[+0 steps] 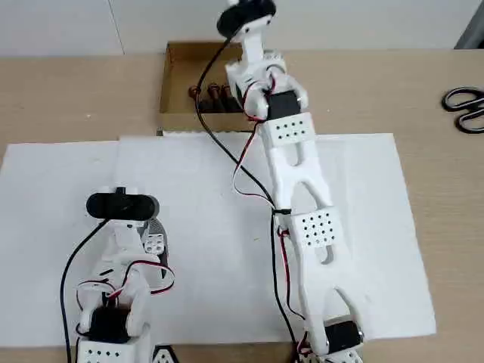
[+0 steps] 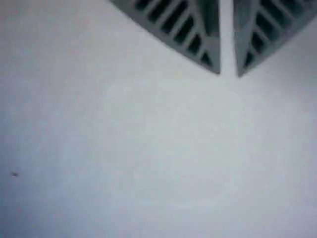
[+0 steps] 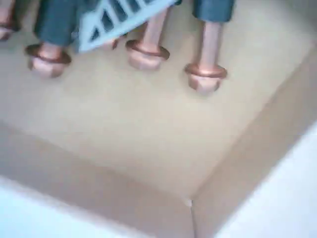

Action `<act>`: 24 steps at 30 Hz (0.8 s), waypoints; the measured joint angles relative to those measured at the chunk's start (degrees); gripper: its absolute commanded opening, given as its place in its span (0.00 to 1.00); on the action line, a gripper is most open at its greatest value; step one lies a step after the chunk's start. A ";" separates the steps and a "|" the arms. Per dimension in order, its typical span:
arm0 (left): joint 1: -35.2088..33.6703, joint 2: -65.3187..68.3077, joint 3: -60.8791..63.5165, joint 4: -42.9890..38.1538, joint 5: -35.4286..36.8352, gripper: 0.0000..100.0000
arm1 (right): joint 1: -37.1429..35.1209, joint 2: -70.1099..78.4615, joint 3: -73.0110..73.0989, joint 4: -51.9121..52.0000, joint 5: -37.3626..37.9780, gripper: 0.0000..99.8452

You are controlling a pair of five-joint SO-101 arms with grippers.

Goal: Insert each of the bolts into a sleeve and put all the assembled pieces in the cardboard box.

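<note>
The cardboard box (image 1: 175, 76) stands at the table's far edge. Inside it lie several copper bolts (image 1: 214, 92) side by side. In the right wrist view these bolts (image 3: 204, 75) sit in dark sleeves (image 3: 213, 7) on the box floor (image 3: 133, 129), heads toward a box corner. My right arm stretches over the paper, with the right gripper (image 3: 114, 25) down in the box just above the bolts. My left gripper (image 1: 155, 242) rests shut and holding nothing at the near left, low over the white paper (image 2: 148, 148); its tips (image 2: 228, 72) almost touch.
A large white paper sheet (image 1: 204, 204) covers the table's middle. Black scissors (image 1: 465, 108) lie at the far right edge. The right arm's black cable (image 1: 219, 144) hangs over the box's near wall.
</note>
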 measured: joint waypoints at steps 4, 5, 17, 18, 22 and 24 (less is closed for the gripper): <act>0.00 0.00 0.00 0.00 0.00 0.01 | -0.09 -3.69 -0.88 7.03 0.00 0.22; 0.00 0.00 0.00 0.00 0.00 0.01 | -0.09 -4.66 -0.88 8.53 0.00 0.22; 0.00 0.00 0.00 0.00 0.00 0.01 | -0.09 -18.11 -0.88 29.27 0.00 0.22; 0.00 0.00 0.00 0.00 0.00 0.01 | -0.09 -19.16 -0.88 31.12 0.00 0.22; -0.09 0.00 0.00 0.00 0.00 0.01 | -0.09 -23.38 -0.97 35.87 0.00 0.22; -0.53 0.00 0.00 0.00 0.00 0.01 | 0.26 -25.32 -0.97 36.22 0.00 0.17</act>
